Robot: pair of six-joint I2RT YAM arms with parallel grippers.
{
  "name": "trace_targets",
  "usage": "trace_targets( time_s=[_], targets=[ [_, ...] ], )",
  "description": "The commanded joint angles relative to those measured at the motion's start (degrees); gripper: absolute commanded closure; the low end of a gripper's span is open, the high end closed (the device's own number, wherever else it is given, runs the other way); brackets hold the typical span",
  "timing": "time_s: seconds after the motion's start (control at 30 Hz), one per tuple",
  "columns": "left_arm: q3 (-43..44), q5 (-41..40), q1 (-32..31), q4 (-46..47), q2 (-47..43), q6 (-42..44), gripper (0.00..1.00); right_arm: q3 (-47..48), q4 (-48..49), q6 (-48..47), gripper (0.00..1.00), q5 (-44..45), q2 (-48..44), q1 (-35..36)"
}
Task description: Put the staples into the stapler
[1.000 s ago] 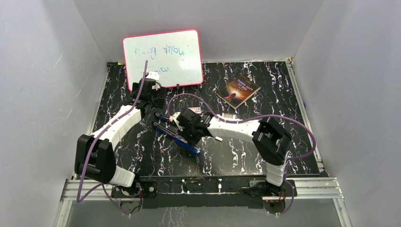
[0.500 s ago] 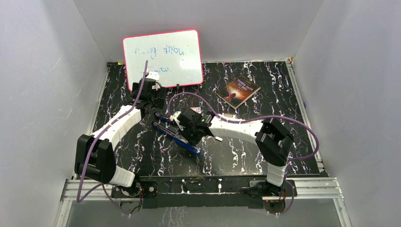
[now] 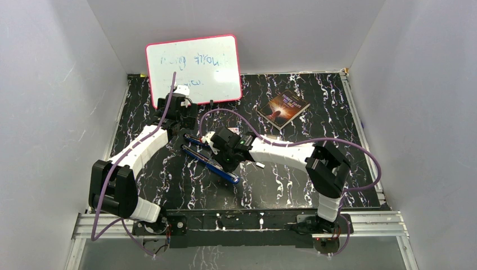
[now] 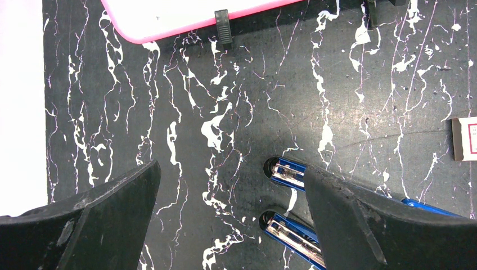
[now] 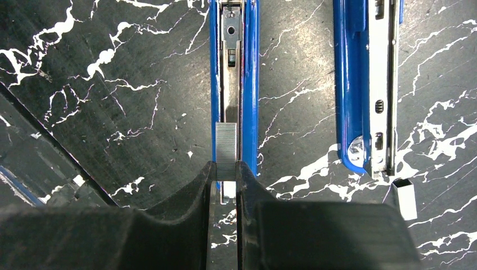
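Two blue staplers lie opened flat on the black marbled table, side by side. In the right wrist view one stapler runs away from me with its metal channel facing up, and the other stapler (image 5: 365, 84) lies to its right. My right gripper (image 5: 226, 170) is shut on the near end of a short grey strip of staples (image 5: 226, 149), held lengthwise just over the near part of that channel. My left gripper (image 4: 230, 167) stands open at the staplers' far ends (image 4: 286, 172), its right finger (image 4: 365, 219) over the blue staplers.
A pink-framed whiteboard (image 3: 194, 67) leans at the back left and a book (image 3: 284, 108) lies at the back right. A small box (image 4: 465, 138) sits right of the staplers. A small white block (image 5: 404, 198) lies by the right stapler's near end.
My right gripper has risen slightly with the staples, and its elbow has swung a little right. The left arm has stayed put.
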Motion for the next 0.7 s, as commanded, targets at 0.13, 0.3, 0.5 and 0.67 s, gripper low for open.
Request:
trace_targets(
  time_s=[0.13,0.3,0.5,0.67],
  targets=[
    [-0.2,-1.2,-0.3,0.7,-1.8,0.5,0.02,3.2,0.0,0.1,1.00,-2.5,-0.8,-0.5],
    [-0.2,-1.3,-0.3,0.7,-1.9,0.4,0.02,3.6,-0.6,0.4,1.00,-2.5,-0.1,-0.8],
    [-0.2,-1.3,-0.3,0.7,-1.9,0.5,0.02,3.9,-1.1,0.5,1.00,-2.7,0.8,-1.1],
    [-0.2,-1.4,-0.3,0.7,-1.9,0.5,0.02,4.1,-1.2,0.5,1.00,-3.2,1.3,-1.2]
  ],
)
